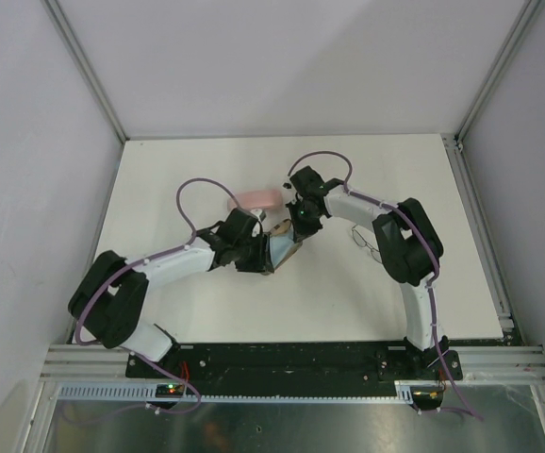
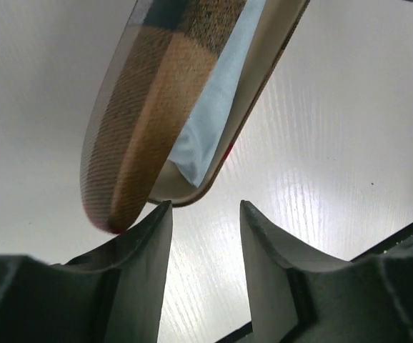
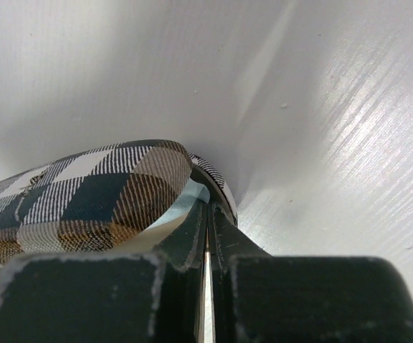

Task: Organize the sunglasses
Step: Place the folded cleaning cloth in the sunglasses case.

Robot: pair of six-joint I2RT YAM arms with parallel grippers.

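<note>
Top external: above the white table (image 1: 197,311), the open black-and-white checkered oblong case (image 1: 280,253) sat between both grippers. Right gripper (image 3: 209,211) clenched on its rim. Left gripper (image 2: 205,207) released, fingers just beside the case. Thin wire-framed sunglasses (image 1: 363,239) lay on the table right of both, partly hidden by the right arm.

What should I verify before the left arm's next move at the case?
1. Left gripper open: ok.
2. Right gripper shut on the rim of the checkered case: ok.
3. Case open, blue cloth showing inside: ok.
4. Left fingers clear of the case: cannot tell, one tip sits very close to its edge.
5. Wire sunglasses in the case: not ok, lying out on the table.
6. Black-rimmed sunglasses located: cannot tell, not visible.
</note>
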